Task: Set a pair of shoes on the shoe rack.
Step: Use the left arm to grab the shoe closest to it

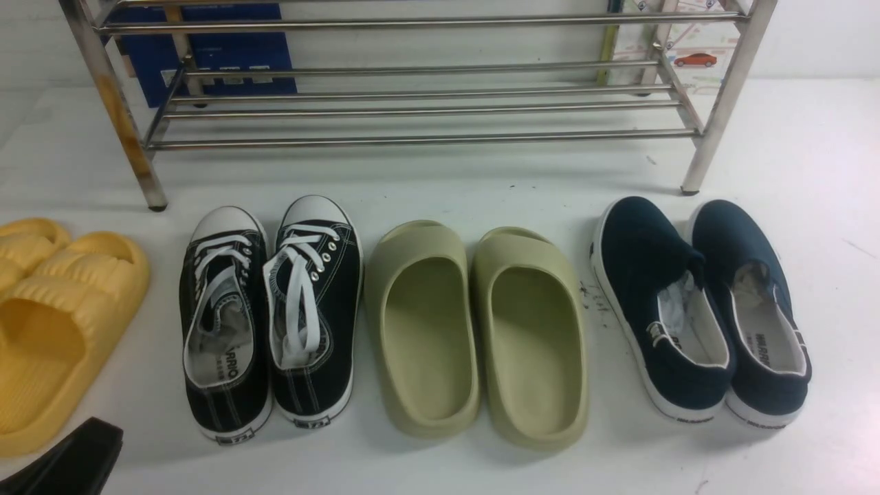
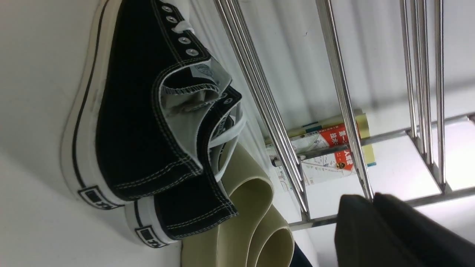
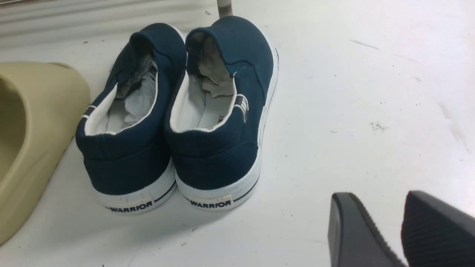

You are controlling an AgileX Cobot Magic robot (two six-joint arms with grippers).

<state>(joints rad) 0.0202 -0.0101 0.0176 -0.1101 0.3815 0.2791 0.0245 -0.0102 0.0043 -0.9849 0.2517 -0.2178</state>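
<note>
Lower left of the front view: the sneakers (image 1: pixel 302 371) sit side by side, toes toward the rack (image 1: pixel 412 141) across the top. I judge them light, soft canvas (I'd pinch a heel collar). Left gripper (image 2: pixel 373 196) closed, empty; right gripper (image 3: pixel 382 200) open.

The pair of shoes (image 1: pixel 275 323) is black canvas with white laces, white toe caps, white stitching, grey insoles and white soles carrying a thin black stripe; the shoe rack (image 1: pixel 412 141) is shiny silver steel with an orange-brown stain on one leg. The olive-green slides (image 1: pixel 426 330) are plain, the navy slip-ons (image 1: pixel 701 309) have white lining, white soles and black "WARRIOR" heel lettering, and the yellow slides (image 1: pixel 62 323) are ribbed. The table (image 1: pixel 790 137) is white with dark specks, a blue box (image 1: pixel 227 48) shows behind the rack, and left pincer (image 2: pixel 373 198) and right pincer (image 3: pixel 376 194) are black.
</note>
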